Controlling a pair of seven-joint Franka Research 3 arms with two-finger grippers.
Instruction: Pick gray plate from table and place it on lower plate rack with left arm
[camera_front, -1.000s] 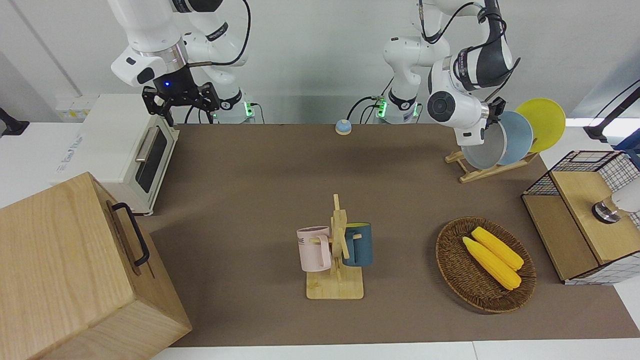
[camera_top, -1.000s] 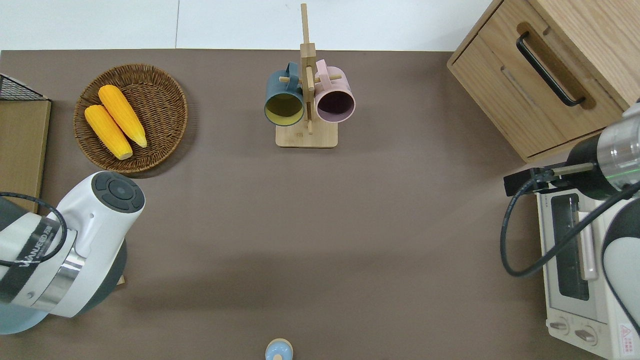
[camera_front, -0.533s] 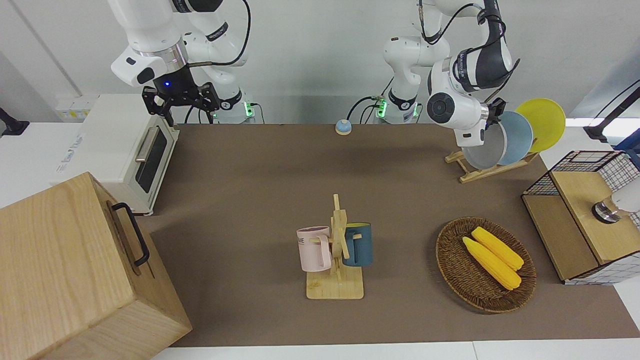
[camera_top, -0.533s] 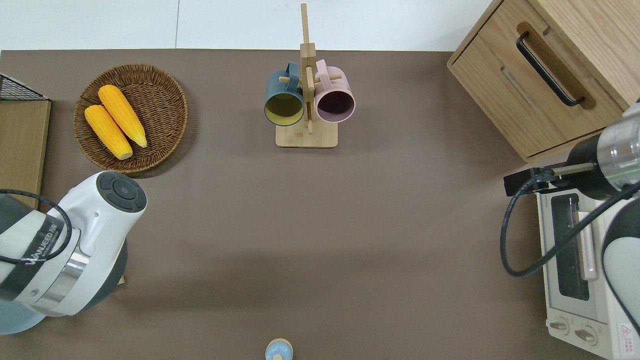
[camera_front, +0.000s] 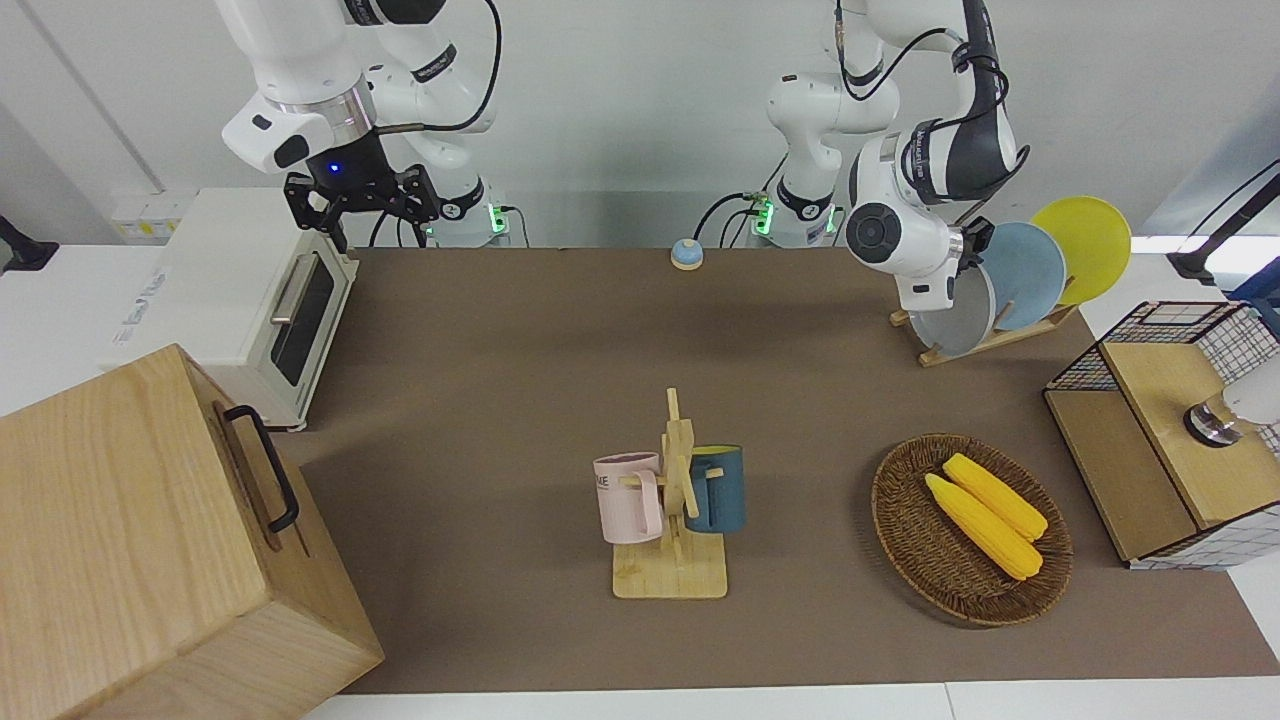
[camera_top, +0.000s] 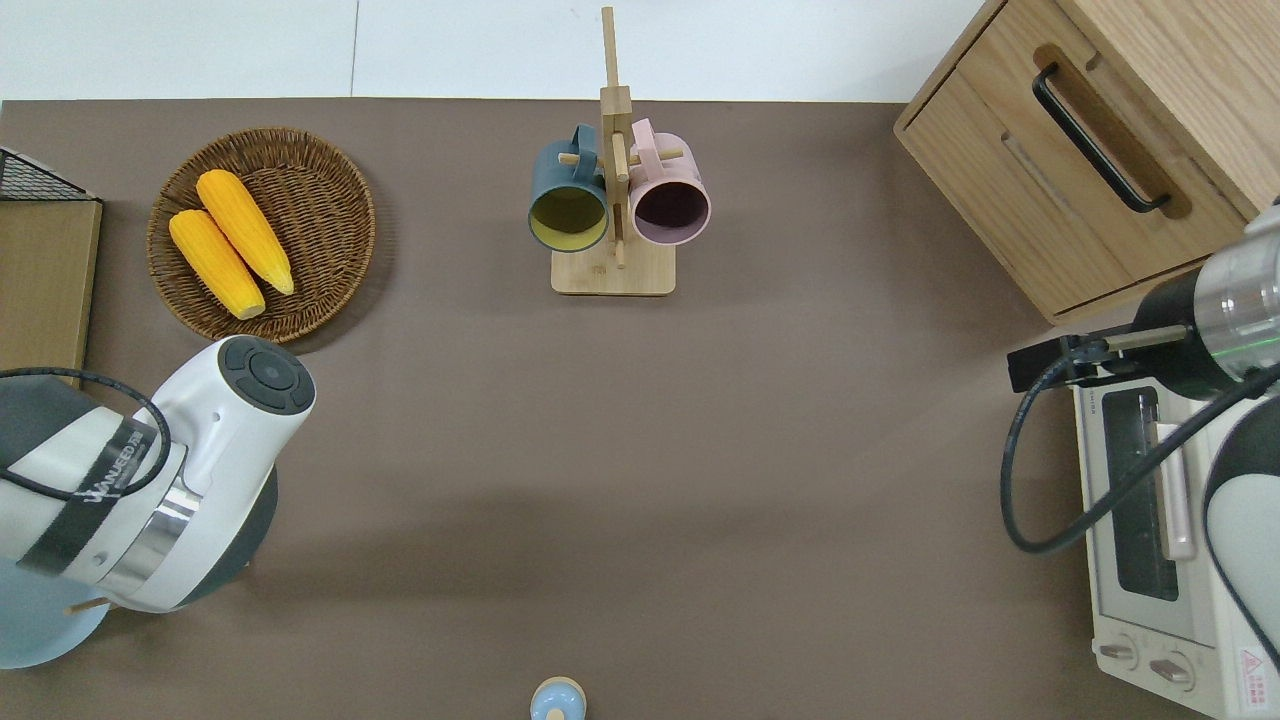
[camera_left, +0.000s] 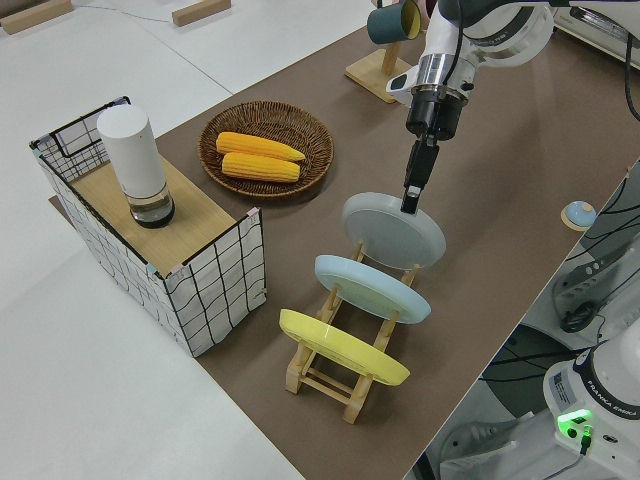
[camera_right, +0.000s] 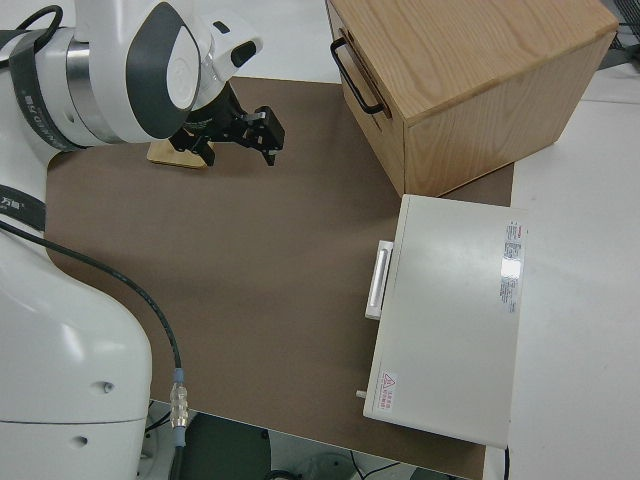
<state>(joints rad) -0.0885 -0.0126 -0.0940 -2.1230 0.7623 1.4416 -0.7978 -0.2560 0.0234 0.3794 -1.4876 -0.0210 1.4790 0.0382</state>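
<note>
The left gripper (camera_left: 410, 198) is gripping the gray plate (camera_left: 393, 231) by its upper rim, fingers closed on the edge, as the plate is leaning in the end slot of the lower plate rack (camera_left: 340, 378) at the left arm's end of the table (camera_front: 500, 330). A light blue plate (camera_left: 371, 288) and a yellow plate (camera_left: 342, 347) are sitting in the neighboring slots. The right arm is parked, its gripper (camera_front: 362, 200) standing open.

Smooth matt gray plate (camera_left: 393, 232) on a light-wood lower plate rack (camera_left: 330, 372); matt brown table (camera_front: 500, 350).
</note>
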